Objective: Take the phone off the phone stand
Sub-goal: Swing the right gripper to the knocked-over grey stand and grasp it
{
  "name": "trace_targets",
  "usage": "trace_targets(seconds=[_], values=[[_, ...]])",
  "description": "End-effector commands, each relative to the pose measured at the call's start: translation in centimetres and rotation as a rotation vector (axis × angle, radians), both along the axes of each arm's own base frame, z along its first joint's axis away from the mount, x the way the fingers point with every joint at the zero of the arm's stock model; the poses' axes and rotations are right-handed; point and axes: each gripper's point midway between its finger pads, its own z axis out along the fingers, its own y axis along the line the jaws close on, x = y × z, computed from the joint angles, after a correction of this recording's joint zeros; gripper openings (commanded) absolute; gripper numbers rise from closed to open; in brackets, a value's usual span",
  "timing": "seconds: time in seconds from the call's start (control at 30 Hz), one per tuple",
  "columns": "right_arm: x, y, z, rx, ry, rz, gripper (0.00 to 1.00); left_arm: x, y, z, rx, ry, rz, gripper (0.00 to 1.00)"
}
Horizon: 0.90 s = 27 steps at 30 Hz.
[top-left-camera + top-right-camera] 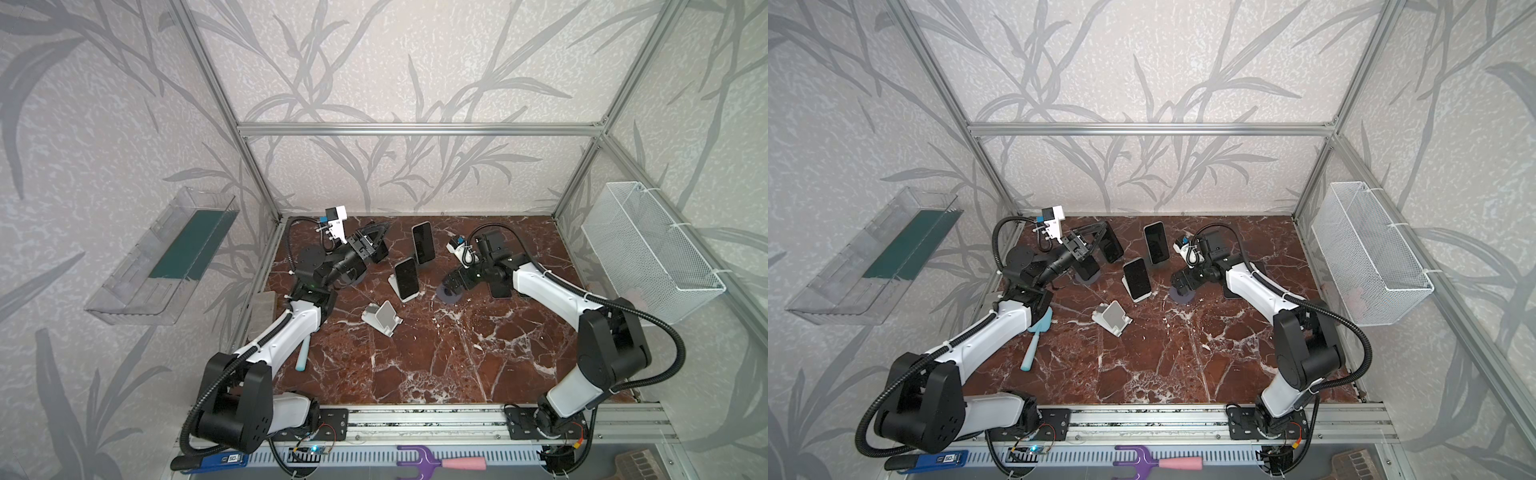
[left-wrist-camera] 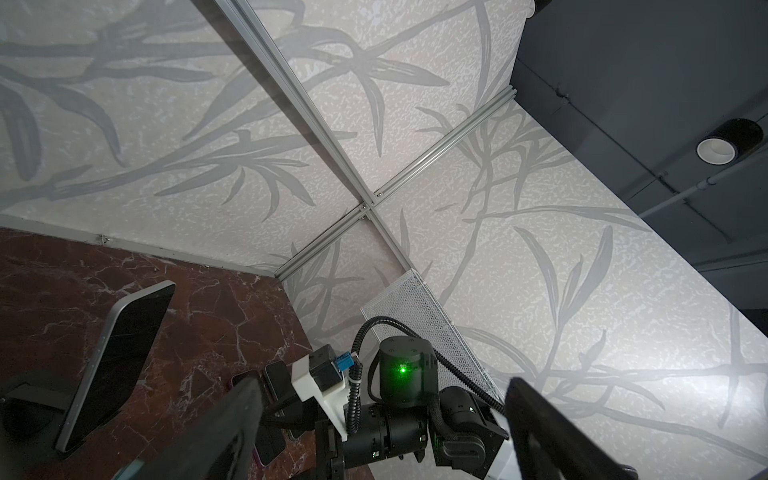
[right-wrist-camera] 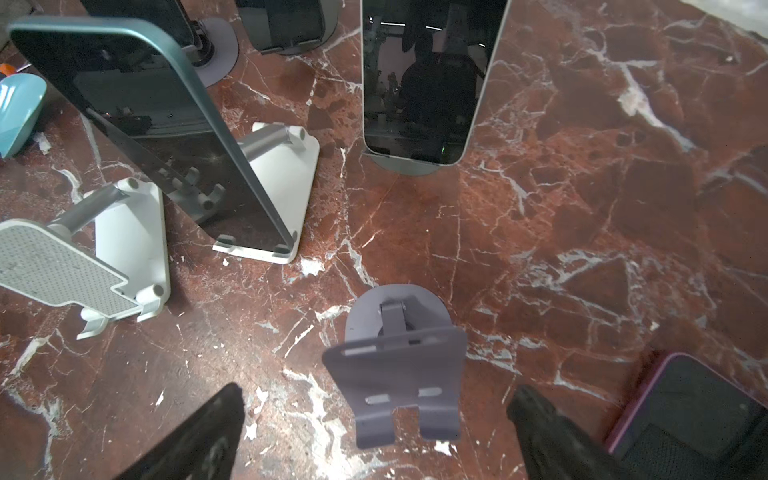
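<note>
Marble tabletop (image 1: 415, 365) held the purple phone (image 3: 698, 415) flat beside the emptied grey stand (image 3: 399, 374), right gripper (image 3: 378, 392) and left gripper (image 2: 382, 382) spread empty, a teal phone (image 3: 158, 124) beyond still propped.

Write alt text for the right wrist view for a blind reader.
An empty grey phone stand sits on the red marble table just ahead of the open right gripper. Beyond it a teal-edged phone and a silver-edged phone lean propped up, beside an empty white stand; a purple-edged phone lies flat nearby.
</note>
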Motion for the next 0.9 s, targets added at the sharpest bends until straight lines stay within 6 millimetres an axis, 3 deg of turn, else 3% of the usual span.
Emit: trace_targets(seconds=[0.0,0.23,0.47,0.57,0.7,0.73,0.87], values=[[1.5,0.2,-0.3,-0.008,-0.045,-0.032,0.99,-0.9,0.2,1.8,-0.01,-0.059,-0.006,0.92],[1.5,0.5,-2.7,-0.028,0.009,-0.008,0.81,-1.0,0.3,2.0,-0.013,-0.061,-0.002,0.92],[0.4,0.8,-3.6,-0.027,0.049,0.031,0.62,-1.1,0.3,2.1,-0.019,-0.062,-0.007,0.92],[0.4,0.7,-3.1,-0.034,0.04,0.029,0.54,-1.0,0.3,2.1,-0.014,-0.064,-0.001,0.92],[0.8,0.0,-2.0,-0.049,-0.006,-0.014,0.51,-0.9,0.2,1.8,-0.015,-0.054,-0.005,0.92],[1.0,-0.2,-0.7,-0.044,-0.042,-0.03,0.51,-0.8,0.2,1.6,-0.014,-0.05,-0.005,0.92],[2.7,-1.8,1.1,-0.087,-0.147,-0.121,0.51,-0.8,0.2,1.7,-0.014,-0.051,-0.005,0.92]])
